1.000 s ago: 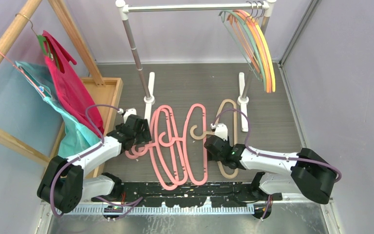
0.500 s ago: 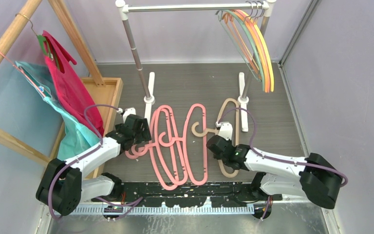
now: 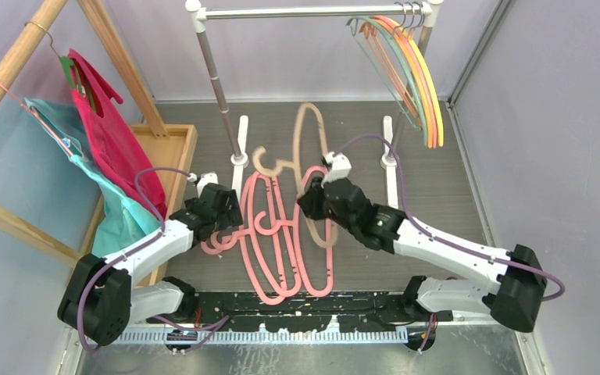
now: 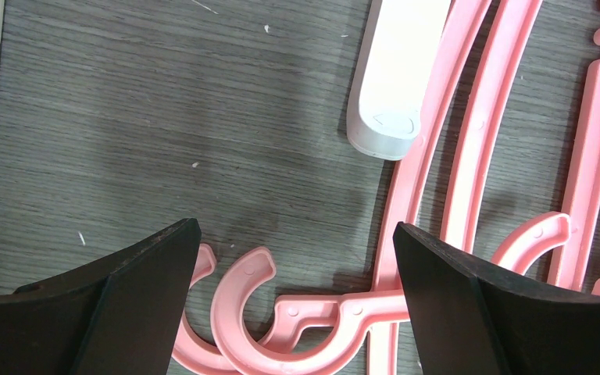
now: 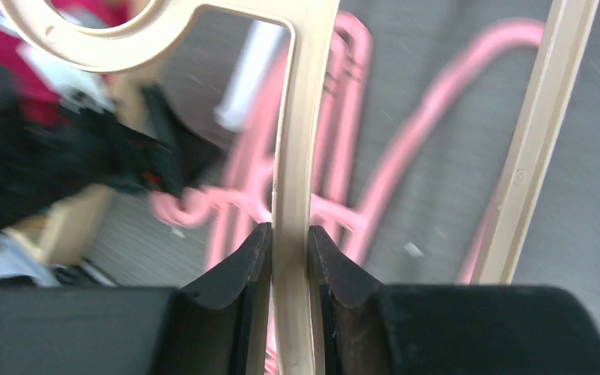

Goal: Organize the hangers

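Beige hanger [image 5: 293, 141] is off the bench [image 3: 437, 180], pinched in the right claw [image 5: 289, 234], which is closed on the long shoulder bar, on the near side of the hook's neck (wrist view). From overhead, the hanger's long axis runs near-to-far, roughly parallel to the pink hangers [image 3: 281, 242] lying flat on the bench below and to its left. Its hook sticks out left, toward the left post [image 3: 217, 78]. Key relation: the rail [image 3: 305, 12] lies beyond and above the claw. Blur hides which way the hook opens, so the next move probably needs a wrist turn plus a forward reach. The target would be the bare stretch of rail left of the thin hangers [image 3: 410, 70] bunched at its right end. Right arm [image 3: 445, 250] is stretched diagonally from its base toward bench centre, well extended. Left claw [image 4: 294, 234] is spread wide, gripping nothing, hovering low over two pink hooks. It is nearer the pink pile, so that looks like its job. Risk: the beige hanger's lower end snagging the pink hangers.
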Tool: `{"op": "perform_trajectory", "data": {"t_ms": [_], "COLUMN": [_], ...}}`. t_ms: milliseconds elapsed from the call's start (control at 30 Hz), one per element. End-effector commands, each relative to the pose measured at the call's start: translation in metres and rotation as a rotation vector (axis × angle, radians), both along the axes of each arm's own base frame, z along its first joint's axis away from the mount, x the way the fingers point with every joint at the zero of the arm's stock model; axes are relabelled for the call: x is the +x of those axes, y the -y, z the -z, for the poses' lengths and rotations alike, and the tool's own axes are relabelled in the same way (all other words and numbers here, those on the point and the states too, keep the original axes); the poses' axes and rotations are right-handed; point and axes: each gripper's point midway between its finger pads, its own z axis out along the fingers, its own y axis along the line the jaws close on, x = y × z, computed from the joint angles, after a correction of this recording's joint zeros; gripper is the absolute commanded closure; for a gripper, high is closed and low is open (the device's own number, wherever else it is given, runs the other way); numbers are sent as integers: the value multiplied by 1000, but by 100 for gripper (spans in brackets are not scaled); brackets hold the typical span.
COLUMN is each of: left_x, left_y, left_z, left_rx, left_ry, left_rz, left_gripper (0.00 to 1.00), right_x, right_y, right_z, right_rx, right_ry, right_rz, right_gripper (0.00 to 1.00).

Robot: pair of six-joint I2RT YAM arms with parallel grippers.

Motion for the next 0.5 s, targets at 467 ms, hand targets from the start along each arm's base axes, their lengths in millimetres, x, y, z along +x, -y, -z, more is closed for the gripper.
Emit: {"op": "perform_trajectory", "data": {"t_ms": [467], "left_x": [10], "left_y": [3], "left_z": [-13], "left_rx": [-17], "left_ry": [62], "left_rz": [-4], "left_gripper": [2], "right_x": [70], "right_y": [-146], "right_z": [-278], "right_rx": [652], "right_ry": [468], "right_rz": [-235], "right_gripper": [98]}}
